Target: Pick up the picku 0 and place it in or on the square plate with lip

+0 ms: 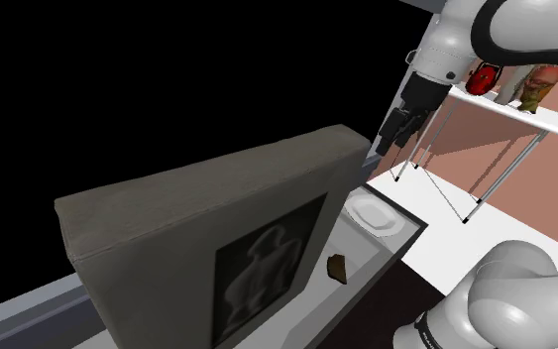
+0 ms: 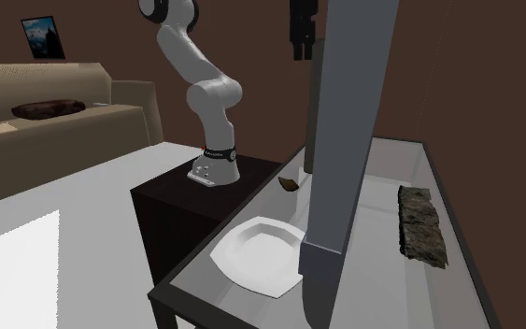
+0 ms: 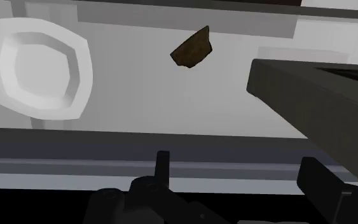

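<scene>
The picku is a small brown wedge-shaped lump [image 1: 337, 269] [image 2: 290, 184] [image 3: 192, 49] lying on the glass tabletop [image 2: 382, 201]. Close beside it sits the white square plate with a raised lip [image 1: 374, 214] [image 2: 261, 254] [image 3: 39, 67], with nothing on it. My black gripper [image 1: 395, 129] [image 2: 300, 33] [image 3: 241, 181] hangs high above the table, well clear of both. Its fingers [image 3: 320, 184] stand apart, open, with nothing between them.
A tall grey slab with a dark picture on its face [image 1: 207, 238] [image 2: 345, 140] [image 3: 317, 108] stands upright on the table right beside the lump. A dark rough strip [image 2: 419, 224] lies behind it. A white wire-legged shelf [image 1: 509, 114] holds small items; a sofa [image 2: 55, 112] stands far off.
</scene>
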Controlling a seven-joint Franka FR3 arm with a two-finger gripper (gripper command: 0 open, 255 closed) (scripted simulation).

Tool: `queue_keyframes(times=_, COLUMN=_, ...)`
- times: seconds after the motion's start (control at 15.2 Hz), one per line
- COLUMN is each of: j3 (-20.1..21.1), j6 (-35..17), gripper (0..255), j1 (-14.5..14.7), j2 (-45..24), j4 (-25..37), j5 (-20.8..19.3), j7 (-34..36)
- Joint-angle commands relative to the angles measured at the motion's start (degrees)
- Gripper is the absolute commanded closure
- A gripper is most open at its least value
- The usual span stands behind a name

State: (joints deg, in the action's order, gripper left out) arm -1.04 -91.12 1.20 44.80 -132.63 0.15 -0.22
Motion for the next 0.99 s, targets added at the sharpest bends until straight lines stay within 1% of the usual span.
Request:
queue_keyframes(times=0.0, j3=0.0, j6=0.0, gripper=0, j1=0.0, j2=0.0, j4=0.0, j5=0.0, j7=0.0)
queue_keyframes(times=0.46, j3=0.66, j6=-9.89, gripper=0, j1=-2.45, j2=-1.61, j4=-11.82, j5=1.67, j7=6.57)
queue_keyframes(times=0.92, j3=1.39, j6=-21.19, gripper=0, j1=-4.41, j2=-6.44, j4=-21.72, j5=3.91, j7=12.74)
